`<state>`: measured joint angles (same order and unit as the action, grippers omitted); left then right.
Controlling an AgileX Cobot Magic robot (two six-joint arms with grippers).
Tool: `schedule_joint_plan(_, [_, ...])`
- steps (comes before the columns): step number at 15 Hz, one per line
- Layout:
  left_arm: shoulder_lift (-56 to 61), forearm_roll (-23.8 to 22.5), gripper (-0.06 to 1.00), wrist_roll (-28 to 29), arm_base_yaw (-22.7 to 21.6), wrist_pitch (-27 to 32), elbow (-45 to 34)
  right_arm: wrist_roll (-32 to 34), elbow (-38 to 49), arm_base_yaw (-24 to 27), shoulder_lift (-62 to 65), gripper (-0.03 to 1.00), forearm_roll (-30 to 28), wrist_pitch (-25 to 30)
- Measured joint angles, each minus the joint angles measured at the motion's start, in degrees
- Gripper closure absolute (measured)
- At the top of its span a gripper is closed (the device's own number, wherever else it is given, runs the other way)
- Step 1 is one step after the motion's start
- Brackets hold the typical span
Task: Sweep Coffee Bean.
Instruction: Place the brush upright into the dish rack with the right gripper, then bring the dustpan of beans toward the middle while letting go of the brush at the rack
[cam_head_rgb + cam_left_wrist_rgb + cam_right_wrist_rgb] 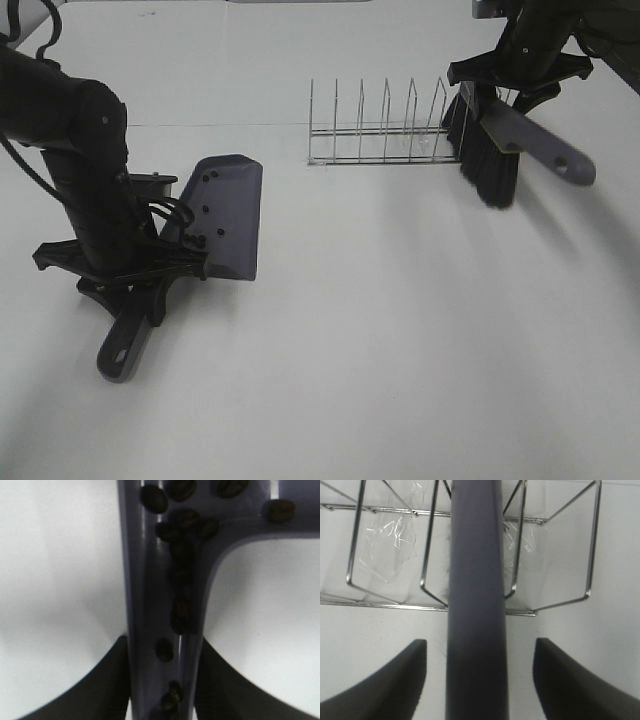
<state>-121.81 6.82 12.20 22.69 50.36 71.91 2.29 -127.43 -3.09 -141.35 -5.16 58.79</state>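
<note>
Coffee beans [180,580], small dark glossy ovals, lie strung along the hollow channel of the dustpan [142,570] handle. They run between the fingers [100,690] of the left gripper [162,647] and on past the fingertips, where a loose cluster sits at the mouth of the pan. The dustpan is smooth grey-purple plastic: a straight trough of a handle widening into a broad, flat scoop. The left gripper is clamped on that handle, with both black fingers pressed against its sides. The handle's end, pierced by a hole, sticks out behind the gripper.

The right gripper [481,645] straddles the smooth grey handle of the brush [477,580]. A strip of pale surface [400,330] shows on each side between handle and finger, so this gripper stands apart and is not pinching. Below it hang dense black bristles. Whether they touch the surface cannot be told.

Beyond the right gripper's fingertips, just beside the bristles, stands a wire rack [380,135] of thin bright metal bent into upright loops. Crinkled clear film [390,540] lies inside it. The rack stands well apart from the left gripper.
</note>
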Motion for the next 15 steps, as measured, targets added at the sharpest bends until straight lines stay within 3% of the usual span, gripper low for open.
schedule_joint_plan(1, [0.0, 0.0, 0.62, 0.0, 0.0, 0.0, 0.0, 0.0, -0.1, 0.2, 0.0, 0.36, 0.0, -0.1])
schedule_joint_plan(3, [0.0, 0.0, 0.62, 0.0, 0.0, 0.0, 0.0, 0.1, -0.1, 0.2, 0.0, 0.3, 0.0, -0.1])
schedule_joint_plan(6, [0.0, 0.0, 0.62, 0.0, 0.0, 0.0, 0.0, 0.8, -0.1, 0.2, 2.8, 0.29, 0.0, 0.8])
schedule_joint_plan(11, [1.6, -0.9, 0.62, 2.1, 0.0, -2.6, 0.3, 3.2, -0.2, 0.2, 11.7, 0.29, 5.2, 9.5])
schedule_joint_plan(15, [3.0, -0.6, 0.62, 3.7, 2.2, -5.0, 0.3, 3.2, -0.2, -3.0, 12.1, 0.29, 5.8, 10.5])
